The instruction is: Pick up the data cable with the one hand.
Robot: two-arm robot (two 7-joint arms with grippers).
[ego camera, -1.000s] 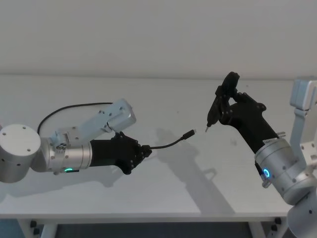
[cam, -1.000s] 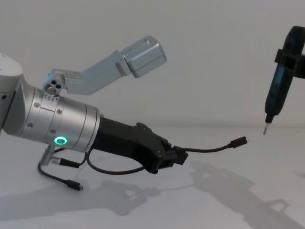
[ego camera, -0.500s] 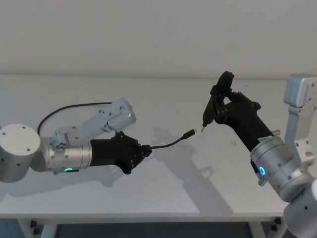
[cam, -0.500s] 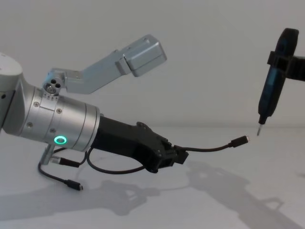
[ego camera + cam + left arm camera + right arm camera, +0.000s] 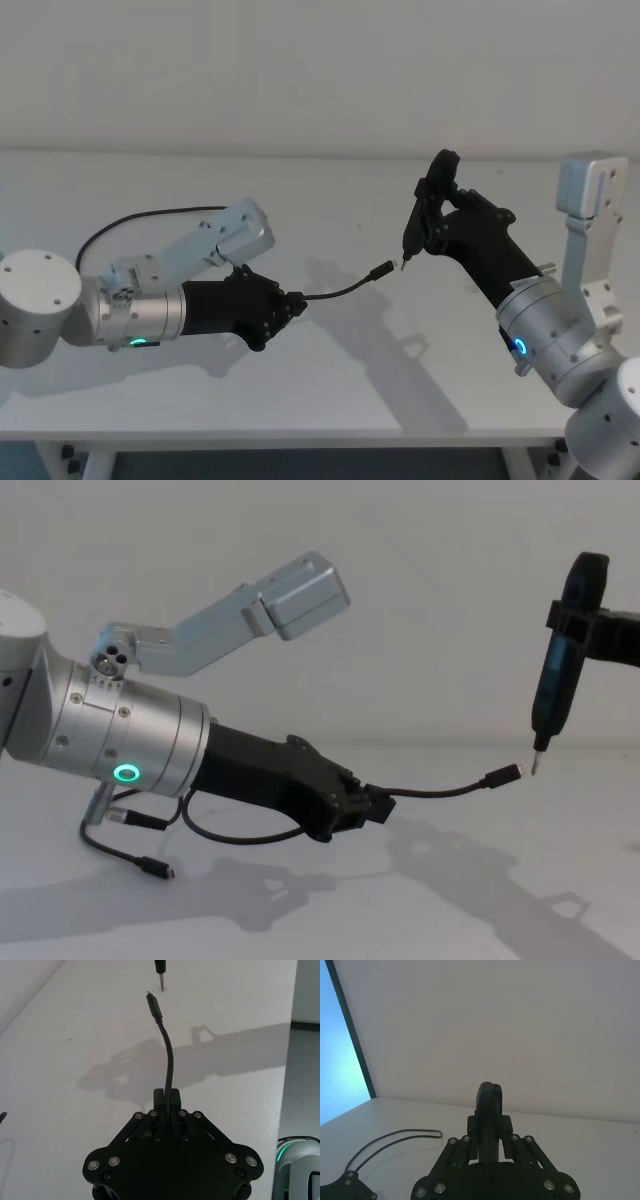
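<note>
two arms work over a white table point(image 5: 330, 400). the left gripper point(image 5: 290, 306), black and angular on a thick silver wrist with a green glowing ring point(image 5: 126, 774), reaches in low from the left and is pinched on the cable point(image 5: 345, 290) a short way back from one end. in the left wrist view its fingers point(image 5: 160, 1101) are pressed together with the cord coming out between them. from the fingers the free end of the cable arches up and forward, held clear of the table, and ends in a small plug point(image 5: 381, 271) with a metal tip. behind the gripper the rest of the cable loops back along the table past the wrist, and in the chest view its other plug point(image 5: 157, 869) lies on the table below the silver wrist.

the right gripper point(image 5: 438, 212) comes in from the right, raised above the table, on a silver wrist with a blue light point(image 5: 519, 347). it is clamped on a slim black tool point(image 5: 558, 680) with a thin pin tip, held nearly upright with the pin pointing down. in the right wrist view the tool's black body point(image 5: 489, 1115) stands squeezed between the fingers. the pin tip point(image 5: 533, 764) hangs just beside the lifted plug point(image 5: 503, 776), level with it in the chest view; whether the two touch cannot be told. both cast dark shadows on the table below them.
</note>
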